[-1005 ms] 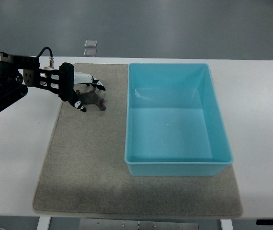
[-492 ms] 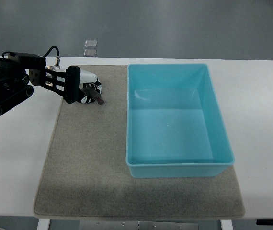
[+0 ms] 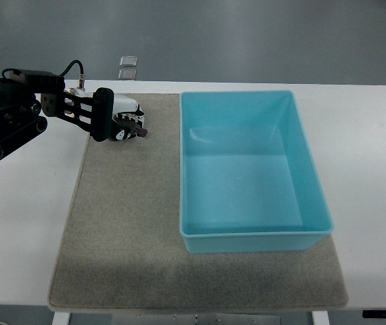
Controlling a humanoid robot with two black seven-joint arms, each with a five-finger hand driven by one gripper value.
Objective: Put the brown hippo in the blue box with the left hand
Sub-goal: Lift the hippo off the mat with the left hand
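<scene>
Left hand: your black-and-white fingered left hand [image 3: 120,122] is clenched around the small brown hippo toy [image 3: 137,133].
Hippo: over the grey felt mat [image 3: 125,223], left of the empty blue plastic box [image 3: 247,169].

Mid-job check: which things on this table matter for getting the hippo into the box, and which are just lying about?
Part of the job:
- left hand, fingers curled around the toy
- brown hippo, mostly hidden in that hand
- blue box, empty, on the mat

Just lying about:
- grey mat under everything
- white table
- two small clear squares beyond the table's far edge
</scene>
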